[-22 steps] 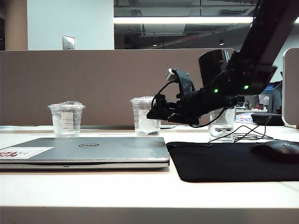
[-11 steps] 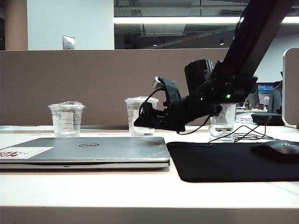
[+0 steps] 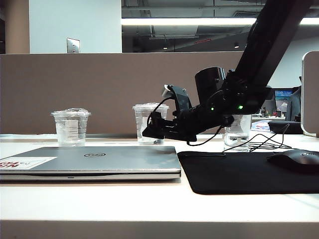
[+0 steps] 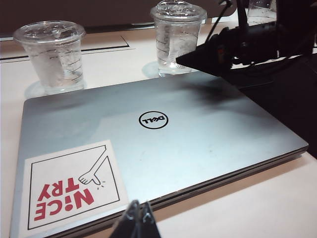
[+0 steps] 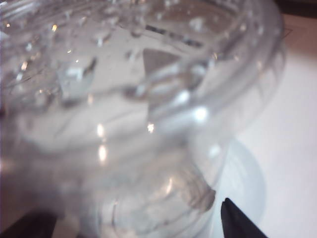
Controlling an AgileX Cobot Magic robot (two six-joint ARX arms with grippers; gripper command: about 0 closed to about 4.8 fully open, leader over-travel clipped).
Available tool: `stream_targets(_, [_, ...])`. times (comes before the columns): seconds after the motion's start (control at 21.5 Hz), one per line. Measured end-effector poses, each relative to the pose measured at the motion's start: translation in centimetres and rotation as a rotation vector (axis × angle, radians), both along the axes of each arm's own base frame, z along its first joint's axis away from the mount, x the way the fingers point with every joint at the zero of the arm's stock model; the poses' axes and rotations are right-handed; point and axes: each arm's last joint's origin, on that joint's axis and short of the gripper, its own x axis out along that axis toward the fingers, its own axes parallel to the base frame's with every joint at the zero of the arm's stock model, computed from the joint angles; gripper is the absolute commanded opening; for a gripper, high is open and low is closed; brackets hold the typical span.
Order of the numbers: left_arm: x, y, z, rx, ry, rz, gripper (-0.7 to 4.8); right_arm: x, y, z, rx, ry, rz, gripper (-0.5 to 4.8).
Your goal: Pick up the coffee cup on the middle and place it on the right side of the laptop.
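Observation:
The coffee cup (image 3: 144, 117) is a clear lidded plastic cup standing behind the closed silver Dell laptop (image 3: 99, 159), in the middle of three cups. My right gripper (image 3: 152, 130) reaches in from the right at cup height, and its black body hides the cup's lower right side. In the right wrist view the cup (image 5: 148, 99) fills the frame, with the right gripper (image 5: 136, 225) open and one dark fingertip (image 5: 237, 223) on either side of its base. My left gripper (image 4: 138, 218) is shut and empty, near the laptop's (image 4: 148, 139) front edge by the red-lettered sticker.
A dome-lidded cup (image 3: 71, 127) stands at the back left. A taller clear cup (image 3: 238, 132) is at the back right behind cables. A black mouse pad (image 3: 249, 172) with a mouse (image 3: 299, 160) lies right of the laptop. A brown partition closes the back.
My right gripper has moved left and slightly down, so its fingers now flank the middle cup. The cup has shifted a little to the left. The left arm is still.

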Motion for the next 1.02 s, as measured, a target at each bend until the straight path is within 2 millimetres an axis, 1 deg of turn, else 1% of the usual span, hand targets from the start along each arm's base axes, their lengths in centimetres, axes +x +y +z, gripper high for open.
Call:
stream_targets(0.51, [0.0,0.0,0.0,0.001,0.002,0.000,-0.05,1.4,0.7,0.1,0.015,-0.007,0.009,4.79])
stream_targets(0.74, [0.0,0.0,0.0,0.002,0.003,0.000,-0.05,1.6,0.8,-0.6,0.007,0.023,0.008,4.79])
stream_targets(1.02, [0.0,0.0,0.0,0.002,0.003,0.000,-0.05,1.6,0.8,-0.6,0.015,0.034,0.004,4.77])
